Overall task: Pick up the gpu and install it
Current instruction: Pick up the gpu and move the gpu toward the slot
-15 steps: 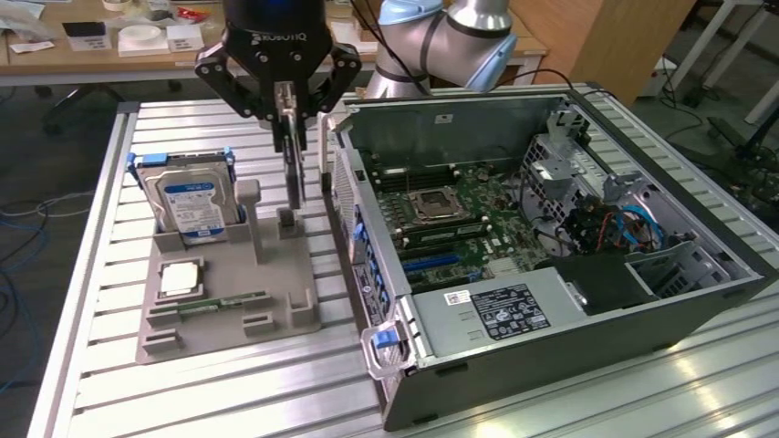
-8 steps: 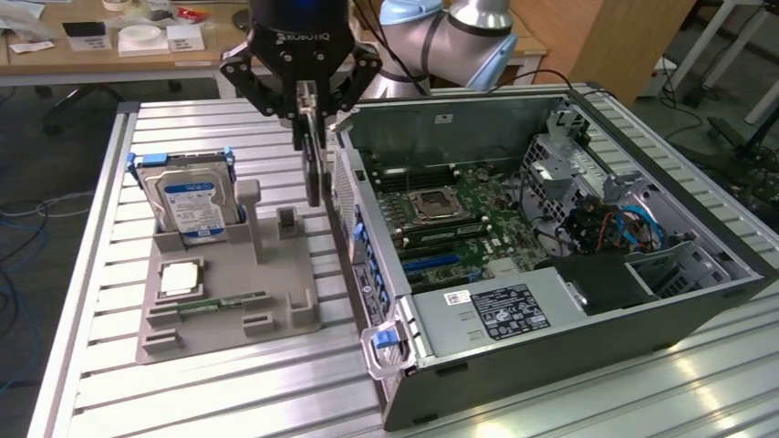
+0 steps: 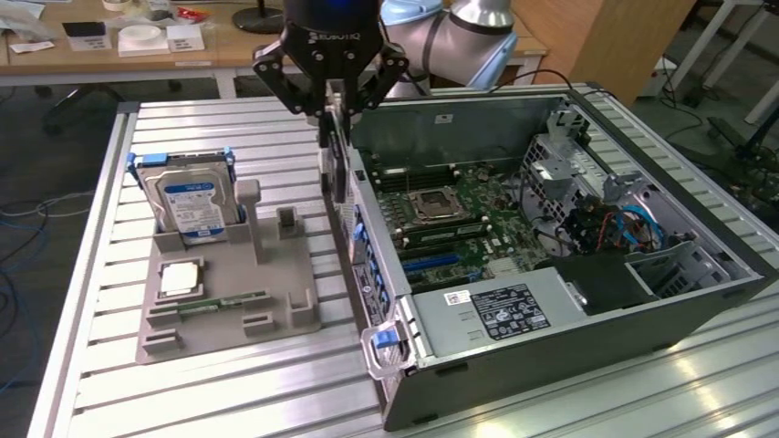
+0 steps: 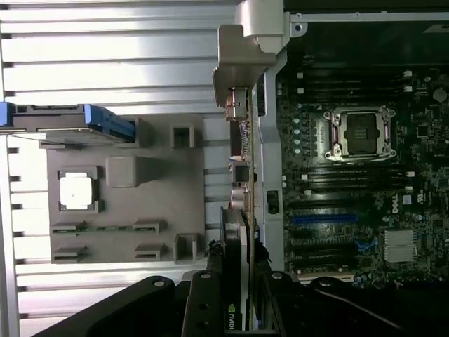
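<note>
The gpu (image 3: 327, 169) — thin black card, silvery end bracket — hangs upright in the gripper (image 3: 331, 114) beside the computer case's (image 3: 585, 351) wall

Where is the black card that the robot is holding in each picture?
Exterior view: the gpu hangs edge-on from the gripper, by the edge of the open computer case on the gray tray's side.
Wrist view: the gpu is a thin strip reaching out from the gripper, between the gray tray and the motherboard.
Shared landmark: the hard drive standing in the gray tray.
</note>
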